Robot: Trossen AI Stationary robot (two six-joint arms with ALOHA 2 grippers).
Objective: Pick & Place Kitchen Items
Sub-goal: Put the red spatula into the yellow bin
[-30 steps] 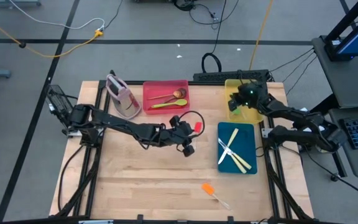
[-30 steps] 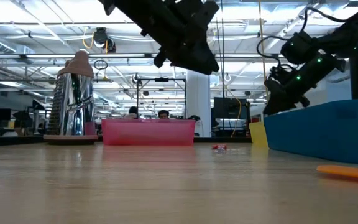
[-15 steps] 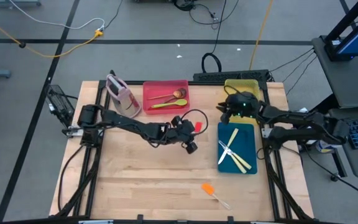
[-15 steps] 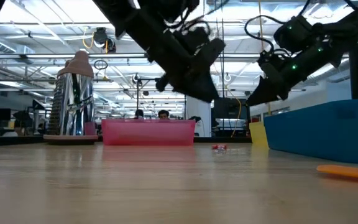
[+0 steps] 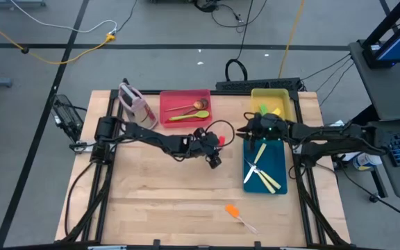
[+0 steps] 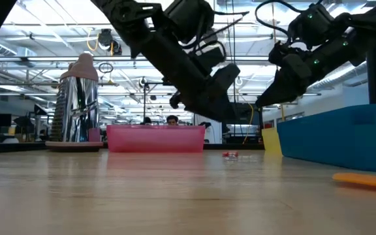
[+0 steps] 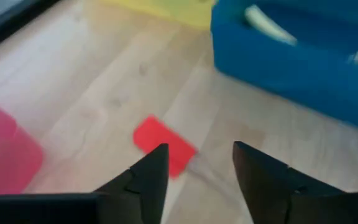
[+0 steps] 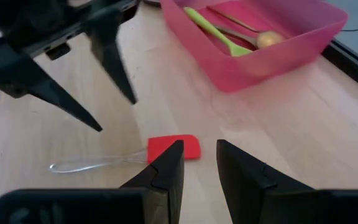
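Both arms converge on the red-headed spatula (image 8: 166,149), which lies flat on the worktop (image 5: 172,201) between the red tray (image 5: 185,97) and the blue tray (image 5: 276,161). The left tool (image 7: 194,171) hovers just above its red head, fingers spread and empty. The right tool (image 8: 197,163) points at the same head, fingers slightly parted, holding nothing. The approach step looks underway; next, 1 tool should descend and pinch the clear handle while the other backs off.
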